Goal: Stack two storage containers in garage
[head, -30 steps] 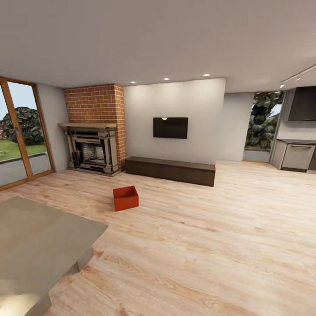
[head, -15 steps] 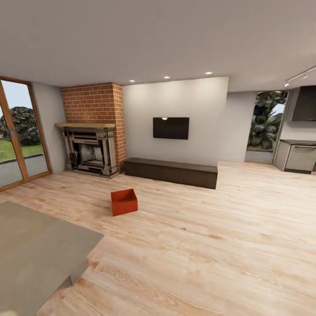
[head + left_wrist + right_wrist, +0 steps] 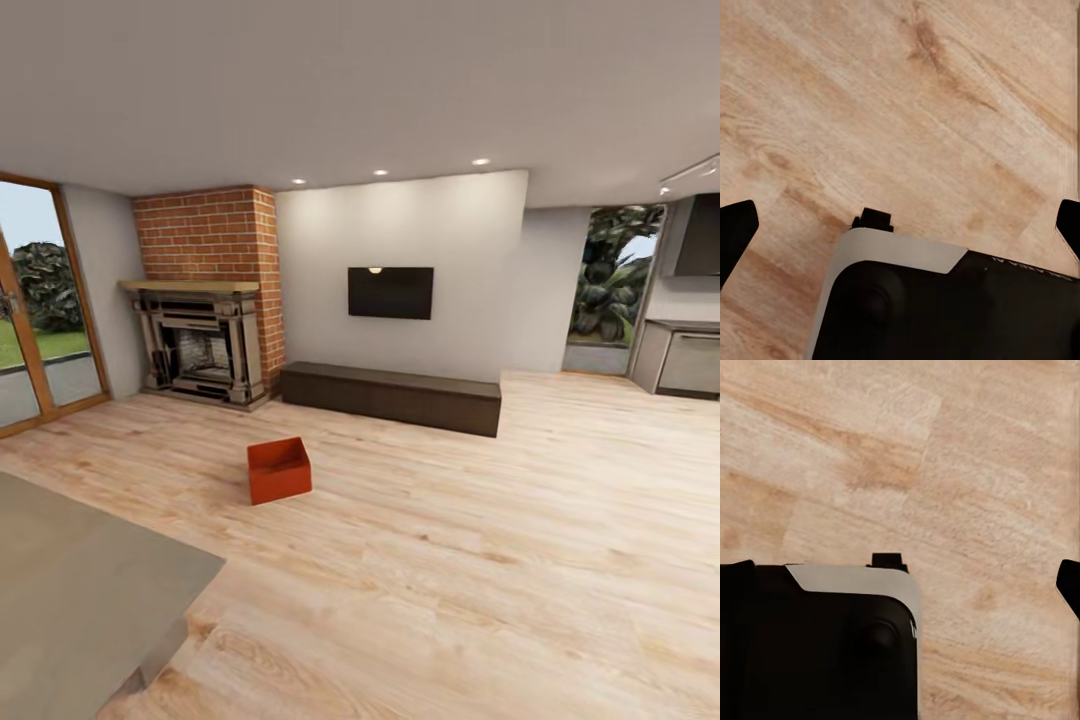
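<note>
Living room [image 3: 450, 560] wood-plank flooring, brick fireplace [image 3: 205, 300], long dark cabinet [image 3: 392, 396]. One orange-red storage container [image 3: 279, 470] on planks before fireplace (inside looks empty). Left gripper [image 3: 900, 225] and right gripper [image 3: 900, 585] jaws spread wide, holding nothing.

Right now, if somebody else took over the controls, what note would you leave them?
Left gripper: open, empty, over the light wood-plank floor.
Right gripper: open, empty, over the same planks.
One orange-red lidless storage box sits on the planks ahead, in front of the red-brick fireplace and the long low dark cabinet.
Done: nothing carried yet.
Left: find the second box, take both to the garage, stack one on the other.
</note>
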